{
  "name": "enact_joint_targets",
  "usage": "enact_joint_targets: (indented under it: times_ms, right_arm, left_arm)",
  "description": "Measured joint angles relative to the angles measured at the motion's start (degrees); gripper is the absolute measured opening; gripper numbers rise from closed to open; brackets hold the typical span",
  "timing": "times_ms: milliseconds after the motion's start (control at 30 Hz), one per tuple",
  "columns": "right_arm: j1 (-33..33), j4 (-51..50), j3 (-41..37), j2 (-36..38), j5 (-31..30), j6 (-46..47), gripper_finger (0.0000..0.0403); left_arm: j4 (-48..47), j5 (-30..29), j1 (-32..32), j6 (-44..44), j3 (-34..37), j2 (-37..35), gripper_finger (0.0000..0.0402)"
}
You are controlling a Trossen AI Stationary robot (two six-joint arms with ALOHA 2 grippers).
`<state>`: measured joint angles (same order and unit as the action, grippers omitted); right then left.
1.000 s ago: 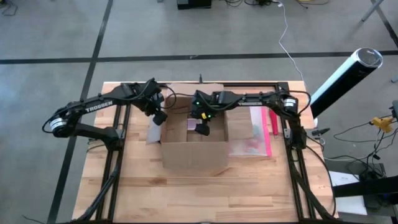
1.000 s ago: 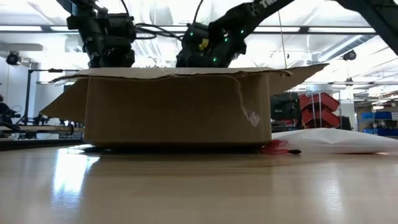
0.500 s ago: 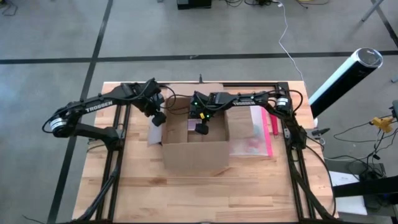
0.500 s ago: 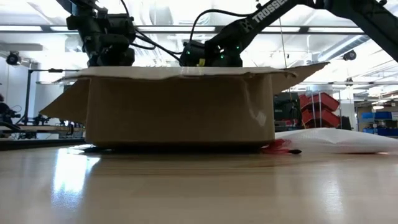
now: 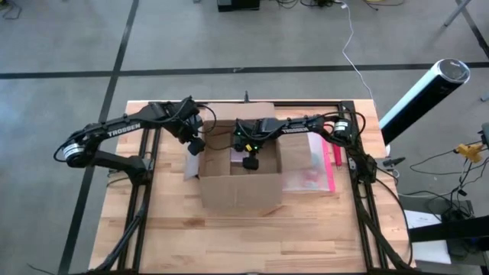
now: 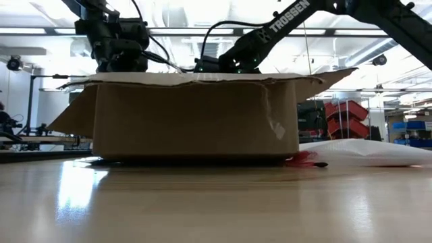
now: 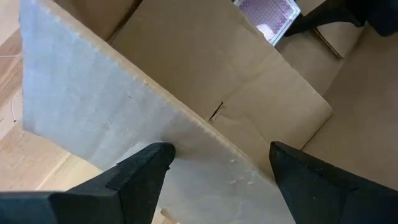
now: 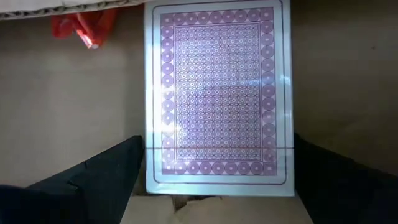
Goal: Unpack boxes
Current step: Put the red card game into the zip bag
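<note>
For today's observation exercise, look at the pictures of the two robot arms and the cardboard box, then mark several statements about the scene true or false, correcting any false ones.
1. The cardboard box is open at the top. True.
2. The right gripper is over the bare table, away from the box. False: it reaches down into the open box.
3. A purple-patterned card pack lies inside the box, in front of the right gripper. True.
4. The left gripper is at the box's right wall. False: it is at the left flap, one finger on each side of it.
5. A translucent pouch with a pink edge lies on the table to the right of the box. True.
</note>
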<state>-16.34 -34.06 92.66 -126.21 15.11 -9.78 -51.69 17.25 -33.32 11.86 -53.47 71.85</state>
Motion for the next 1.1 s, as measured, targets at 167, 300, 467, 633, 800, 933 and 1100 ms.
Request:
enact_joint_targets:
  times_ms: [167,300,467,633,800,933,1100]
  right_arm:
    - [-0.04,3.23,-0.04,-0.21,-1.21,0.69,0.0346]
    - [-0.07,3.04,-0.04,0.34,-3.42,0.18,0.029]
    - [-0.32,-3.21,3.72,0.43,-4.03,0.06,0.0284]
    - [-0.32,-12.59,11.13,0.58,-5.76,-0.19,0.0284]
    - [-0.3,-25.44,21.32,0.84,-10.08,-0.26,0.0284]
    - [-0.3,-35.93,28.17,1.14,-13.63,-0.22,0.0284]
    - [-0.42,-45.25,32.2,2.48,-16.51,2.89,0.0284]
  left_arm:
    - [-0.43,-0.08,0.0,-0.02,0.0,0.02,0.0272]
    - [-0.37,-0.13,0.0,-0.17,0.0,0.02,0.0272]
    - [-0.13,-0.14,0.0,-0.73,0.0,0.02,0.0272]
    - [-0.12,-0.2,0.0,-1.65,0.0,0.02,0.0272]
    - [0.1,-1.38,0.0,-2.27,0.0,-0.06,0.0272]
    - [-0.27,-1.72,0.0,-3.29,0.0,-0.32,0.0272]
    - [-0.55,-1.82,-0.07,-5.24,0.0,-0.53,0.0272]
